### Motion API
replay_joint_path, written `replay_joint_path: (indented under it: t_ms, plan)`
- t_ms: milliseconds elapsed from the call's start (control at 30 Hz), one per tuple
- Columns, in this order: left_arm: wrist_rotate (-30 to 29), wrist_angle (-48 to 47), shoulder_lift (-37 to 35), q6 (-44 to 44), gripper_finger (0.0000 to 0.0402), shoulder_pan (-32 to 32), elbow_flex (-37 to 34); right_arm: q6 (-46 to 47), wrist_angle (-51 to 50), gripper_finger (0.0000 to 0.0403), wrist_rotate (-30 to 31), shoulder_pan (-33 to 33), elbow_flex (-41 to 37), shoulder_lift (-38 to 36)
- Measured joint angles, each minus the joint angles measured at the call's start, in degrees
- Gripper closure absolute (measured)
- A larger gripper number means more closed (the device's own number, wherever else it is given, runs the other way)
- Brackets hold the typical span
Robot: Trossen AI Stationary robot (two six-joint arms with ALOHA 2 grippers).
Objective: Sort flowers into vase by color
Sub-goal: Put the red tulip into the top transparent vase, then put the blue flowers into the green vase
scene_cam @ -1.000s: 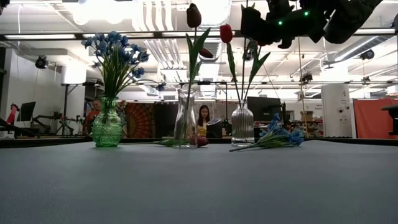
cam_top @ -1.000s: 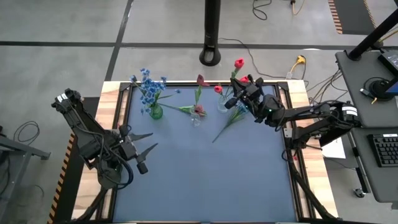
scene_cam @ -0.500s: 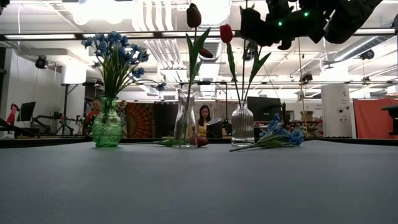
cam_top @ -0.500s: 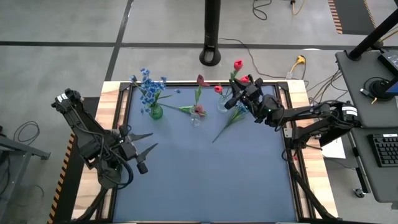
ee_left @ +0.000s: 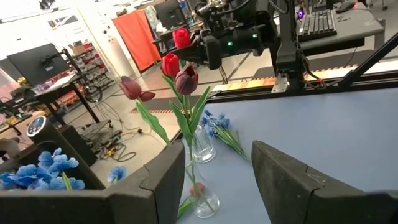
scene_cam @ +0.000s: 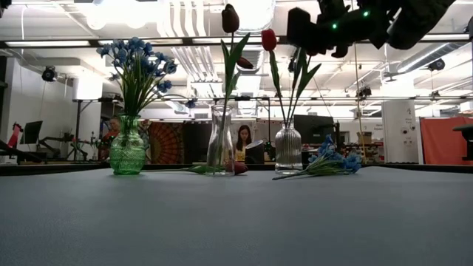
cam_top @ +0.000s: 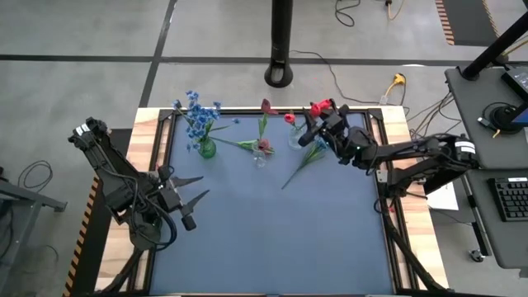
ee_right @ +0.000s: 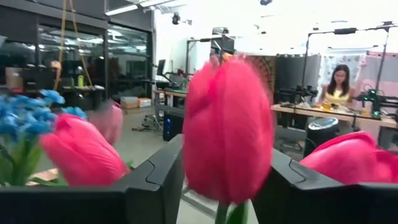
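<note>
Red tulip-like flowers (scene_cam: 269, 40) with long green leaves stand in a ribbed clear glass vase (scene_cam: 288, 148) at the far edge of the worktop (cam_top: 272, 223), where the right pincer (cam_top: 316, 124) is in among their buds. In the right wrist view a red bud (ee_right: 229, 127) sits between its parted dark fingers (ee_right: 155, 180), though whether they grip it cannot be told. A slender clear vase (scene_cam: 220, 140) beside it holds a darker, maroon bud (scene_cam: 230, 18) on a tall stem, and a round green glass vase (scene_cam: 128, 150) further along carries a spray of small blue blossoms (scene_cam: 137, 58). One more blue cluster (scene_cam: 332, 162) lies flat on the worktop just beside the ribbed vase. The surface is a matte grey-blue mat framed in pale wood. The left pincer (cam_top: 191, 200) waits raised near the worktop's left edge, fingers partly spread and empty. Beyond, a bright workshop with exposed ceiling ducts and monitors; a person (scene_cam: 242, 142) sits at a desk.
</note>
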Motion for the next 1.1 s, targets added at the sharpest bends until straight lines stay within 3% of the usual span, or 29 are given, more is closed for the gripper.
replay_joint_path:
  t_ms: [133,467,667,767,967,1100]
  plan:
    - [0.0,0.0,0.0,-0.9,0.0232,0.0,0.0,1.0,-3.9,0.0233,1.2,0.7,0.6,-1.0]
    - [0.0,0.2,1.4,-3.3,0.0232,0.0,0.0,4.0,-25.4,0.0160,6.3,3.7,9.3,-1.2]
    - [0.6,3.7,2.7,-4.4,0.0232,0.9,0.0,0.3,-34.1,0.0124,16.6,8.2,14.8,-1.2]
    - [0.7,5.7,4.7,-4.3,0.0232,2.1,0.0,1.2,-41.9,0.0110,19.9,10.4,18.2,-1.2]
    - [3.1,14.4,12.1,-4.2,0.0232,6.1,0.1,6.6,-57.9,0.0091,21.0,13.7,26.2,-1.2]
    - [4.6,16.3,18.9,1.4,0.0232,9.2,0.7,7.2,-64.4,0.0085,21.0,15.1,31.6,-1.2]
